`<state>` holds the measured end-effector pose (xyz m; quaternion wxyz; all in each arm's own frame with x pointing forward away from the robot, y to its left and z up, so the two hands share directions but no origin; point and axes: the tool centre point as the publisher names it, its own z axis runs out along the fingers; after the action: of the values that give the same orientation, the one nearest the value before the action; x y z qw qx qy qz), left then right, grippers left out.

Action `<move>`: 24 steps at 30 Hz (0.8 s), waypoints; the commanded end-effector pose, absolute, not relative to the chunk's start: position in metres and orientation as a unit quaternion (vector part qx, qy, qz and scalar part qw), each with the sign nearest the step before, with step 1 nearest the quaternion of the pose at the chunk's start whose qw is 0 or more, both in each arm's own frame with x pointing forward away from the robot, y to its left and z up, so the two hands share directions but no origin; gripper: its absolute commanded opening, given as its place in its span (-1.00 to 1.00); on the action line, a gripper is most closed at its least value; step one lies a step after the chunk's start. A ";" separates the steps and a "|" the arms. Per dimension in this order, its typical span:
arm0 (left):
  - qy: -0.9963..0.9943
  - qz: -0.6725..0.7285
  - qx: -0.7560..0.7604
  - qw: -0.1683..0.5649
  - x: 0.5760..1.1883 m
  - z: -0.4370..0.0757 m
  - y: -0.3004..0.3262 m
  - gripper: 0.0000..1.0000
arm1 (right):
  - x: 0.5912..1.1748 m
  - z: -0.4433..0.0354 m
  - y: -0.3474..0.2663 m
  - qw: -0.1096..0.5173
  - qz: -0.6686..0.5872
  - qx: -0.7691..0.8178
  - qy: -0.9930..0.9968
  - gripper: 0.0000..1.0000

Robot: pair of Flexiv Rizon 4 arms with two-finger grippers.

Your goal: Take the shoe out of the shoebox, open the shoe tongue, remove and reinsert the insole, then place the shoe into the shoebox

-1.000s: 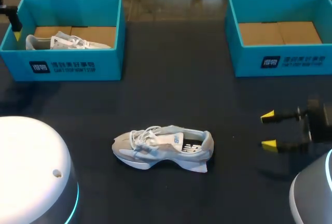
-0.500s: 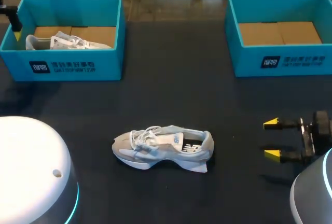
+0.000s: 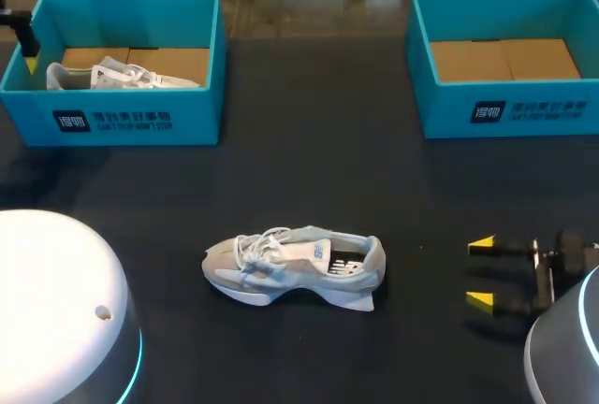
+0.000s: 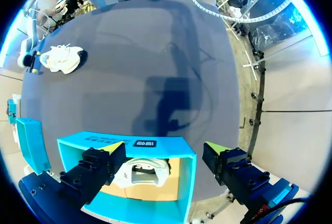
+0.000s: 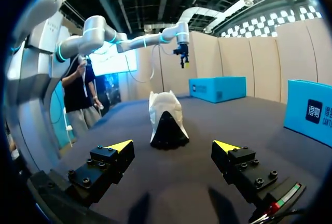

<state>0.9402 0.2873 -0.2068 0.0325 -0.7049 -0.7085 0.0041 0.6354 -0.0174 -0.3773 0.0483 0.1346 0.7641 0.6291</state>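
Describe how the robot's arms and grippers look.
Both arms have smooth rounded pale shells with glowing cyan rings: left arm, right arm. The left gripper and right gripper have blocky black bolted fingers with yellow wedge tips.

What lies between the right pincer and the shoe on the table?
Nothing. Only bare dark table lies between the right pincer and the shoe, as the head view shows; the right wrist view agrees.
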 end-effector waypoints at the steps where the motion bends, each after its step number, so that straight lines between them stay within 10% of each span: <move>1: -0.708 0.002 -0.705 0.032 0.939 -0.207 0.287 1.00 | 0.633 -0.382 -0.003 0.062 0.628 0.135 0.764 1.00; 24: -0.708 0.002 -0.705 0.032 0.939 -0.207 0.287 1.00 | 0.644 -0.399 0.042 0.052 0.626 0.110 0.770 1.00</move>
<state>0.9402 0.2873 -0.2068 0.0325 -0.7049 -0.7085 0.0041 0.6289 0.0314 -0.3880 0.0566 0.1130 0.7719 0.6231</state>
